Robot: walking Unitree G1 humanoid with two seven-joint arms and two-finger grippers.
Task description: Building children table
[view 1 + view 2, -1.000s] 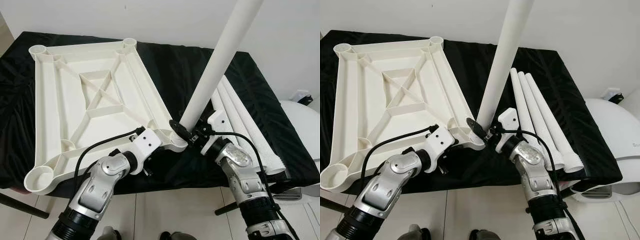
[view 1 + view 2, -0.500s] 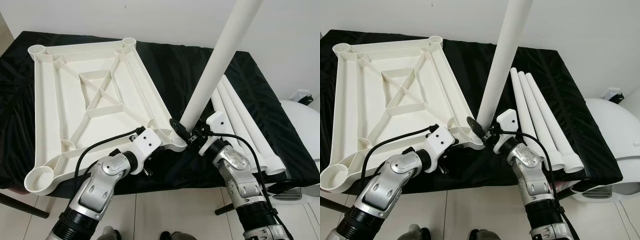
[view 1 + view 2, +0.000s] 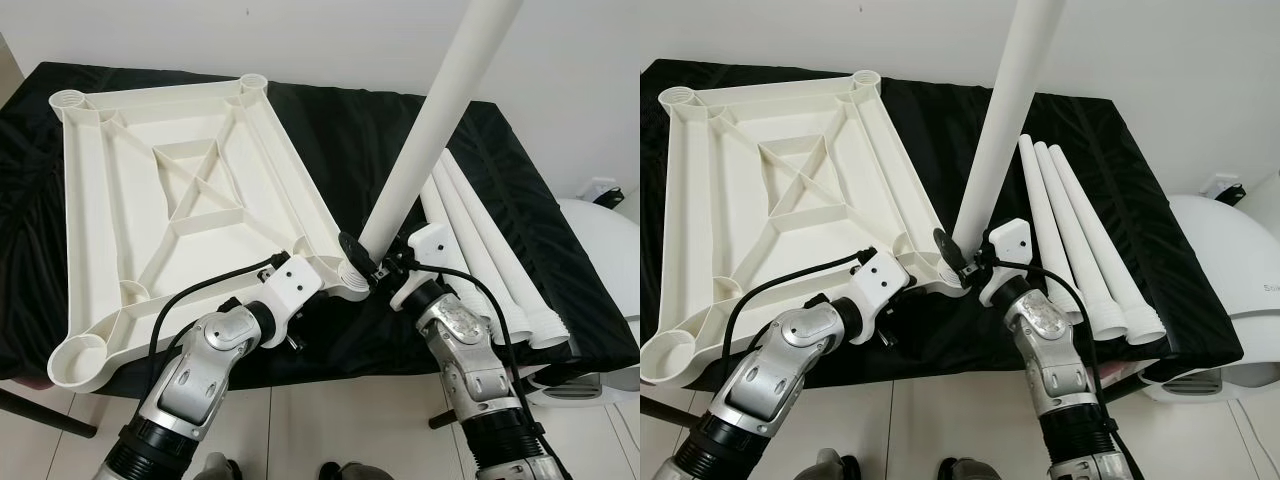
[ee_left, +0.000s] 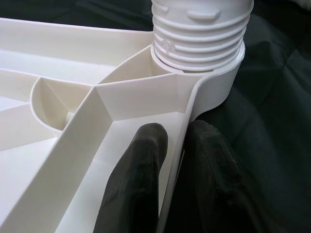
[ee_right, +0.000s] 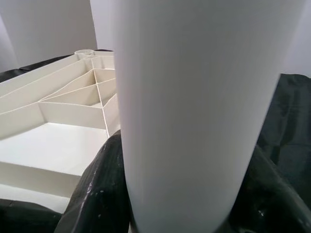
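A white table top lies upside down on the black cloth, ribs up, with a round socket at each corner. A long white leg stands nearly upright, its threaded end in the near right corner socket. My right gripper is shut on the leg's lower end; black fingers flank the tube. My left gripper is shut on the table top's rim wall just beside that socket, one finger on each side.
Three more white legs lie side by side on the cloth to the right. The black-covered work surface ends just before my arms. A white rounded appliance stands at the far right, with tiled floor below.
The right arm has shifted slightly left and the leg keeps about the same tilt in the socket. The left gripper keeps its hold on the rim.
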